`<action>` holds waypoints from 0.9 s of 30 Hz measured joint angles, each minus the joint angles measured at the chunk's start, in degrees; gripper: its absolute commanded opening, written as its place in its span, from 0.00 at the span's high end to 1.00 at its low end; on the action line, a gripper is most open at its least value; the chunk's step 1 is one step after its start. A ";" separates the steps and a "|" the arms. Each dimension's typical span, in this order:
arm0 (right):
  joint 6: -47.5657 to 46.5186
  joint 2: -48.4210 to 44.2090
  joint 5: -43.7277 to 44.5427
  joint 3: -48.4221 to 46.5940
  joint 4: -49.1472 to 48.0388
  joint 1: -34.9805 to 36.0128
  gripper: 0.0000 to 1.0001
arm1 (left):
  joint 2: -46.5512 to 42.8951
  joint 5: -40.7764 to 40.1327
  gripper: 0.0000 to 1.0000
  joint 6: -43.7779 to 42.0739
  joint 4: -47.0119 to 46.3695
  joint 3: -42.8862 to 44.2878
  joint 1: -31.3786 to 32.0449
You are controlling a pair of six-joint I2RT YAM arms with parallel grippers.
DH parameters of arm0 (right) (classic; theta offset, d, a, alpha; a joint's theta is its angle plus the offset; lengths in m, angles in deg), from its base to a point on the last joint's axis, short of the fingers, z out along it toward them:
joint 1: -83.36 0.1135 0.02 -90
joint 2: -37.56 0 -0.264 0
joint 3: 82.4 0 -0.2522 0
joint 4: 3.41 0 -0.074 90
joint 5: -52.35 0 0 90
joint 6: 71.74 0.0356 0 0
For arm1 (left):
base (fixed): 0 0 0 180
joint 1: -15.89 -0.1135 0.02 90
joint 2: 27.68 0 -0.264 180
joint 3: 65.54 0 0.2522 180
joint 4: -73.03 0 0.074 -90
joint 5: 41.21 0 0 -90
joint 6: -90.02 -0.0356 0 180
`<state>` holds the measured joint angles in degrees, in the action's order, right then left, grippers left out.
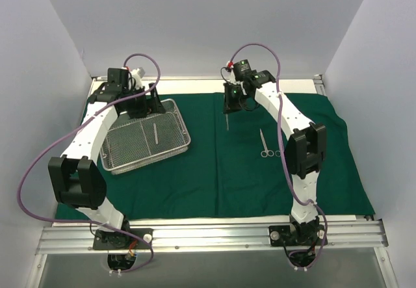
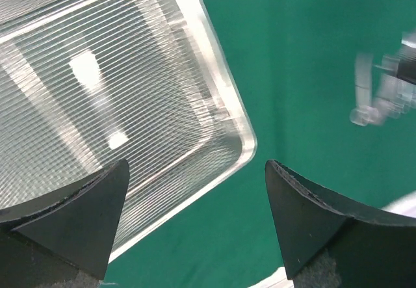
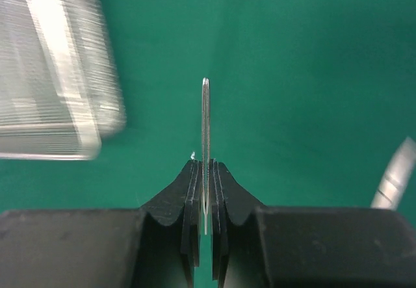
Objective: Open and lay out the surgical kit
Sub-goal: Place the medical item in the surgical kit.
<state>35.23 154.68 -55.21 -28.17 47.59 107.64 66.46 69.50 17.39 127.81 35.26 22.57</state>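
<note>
R gripper [image 3: 205,171] clamped on tweezers [image 3: 205,119] above far middle of cloth [image 3: 312,73]; prob light, slick, springy steel, so pinch mid-length. L gripper [image 2: 195,197] spread wide, empty, over tray [image 2: 224,93] corner

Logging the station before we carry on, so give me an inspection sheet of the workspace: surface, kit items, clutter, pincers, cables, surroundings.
Surface: green cloth spread flat.
Job's things: wire-mesh tray on the cloth's left, one slim instrument inside; ring-handled clamp lying on the cloth; tweezers held.
Clutter: nothing seen.
Pincers: left pincer open above the tray, empty; right pincer shut on the tweezers, above the cloth.
Cables: purple cables hang in loops above the surface.
Surroundings: white walls; metal rail at the near edge.
</note>
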 measured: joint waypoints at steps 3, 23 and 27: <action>-1.95 0.15 6.45 2.99 4.42 -0.39 1.00 | -0.39 -2.71 0.06 0.15 3.52 -0.48 -3.28; -2.19 5.60 13.88 16.17 6.36 -6.25 0.97 | 0.37 -5.97 0.02 -1.14 9.86 -2.34 -8.76; -2.14 6.27 13.97 17.51 5.70 -6.60 0.93 | 1.62 -7.34 0.16 -1.31 10.45 -0.94 -6.49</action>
<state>33.09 160.96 -41.24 -10.66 53.29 101.04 68.08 62.15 16.08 138.25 34.32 16.08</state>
